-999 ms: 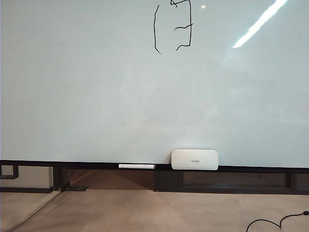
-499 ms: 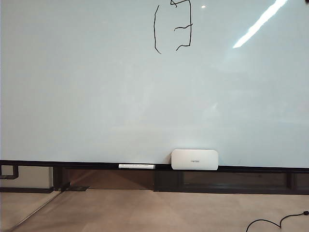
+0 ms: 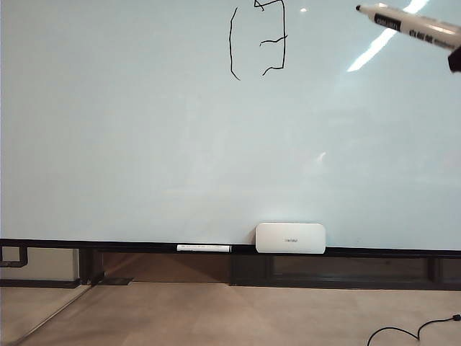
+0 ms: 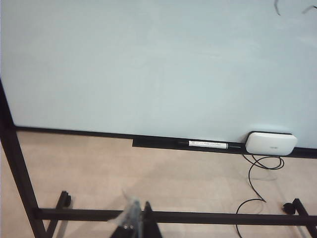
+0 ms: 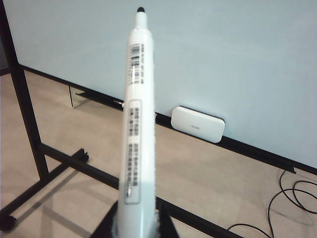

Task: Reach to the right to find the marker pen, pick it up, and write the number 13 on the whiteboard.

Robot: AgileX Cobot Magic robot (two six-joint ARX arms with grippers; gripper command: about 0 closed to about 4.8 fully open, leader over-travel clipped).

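Note:
The whiteboard [image 3: 144,144] fills the exterior view. The number 13 [image 3: 258,40] stands near its top in thin black strokes: a tall line and a boxy 3. A white marker pen [image 3: 407,25] pokes in from the top right edge with its black tip toward the board, clear of the strokes. In the right wrist view my right gripper [image 5: 139,224] is shut on the marker pen [image 5: 138,114], whose tip points at the whiteboard [image 5: 237,54]. My left gripper [image 4: 140,214] is shut and holds nothing, held high in front of the whiteboard [image 4: 148,64].
A white rounded box [image 3: 290,238] and a second white pen [image 3: 204,248] rest on the dark lower rail [image 3: 108,245]. The board's black stand bars [image 4: 198,216] cross the floor. A black cable [image 3: 410,333] lies at the lower right.
The marker pen and a dark bit of my right gripper have come into the exterior view at the top right. The strokes on the board are the same.

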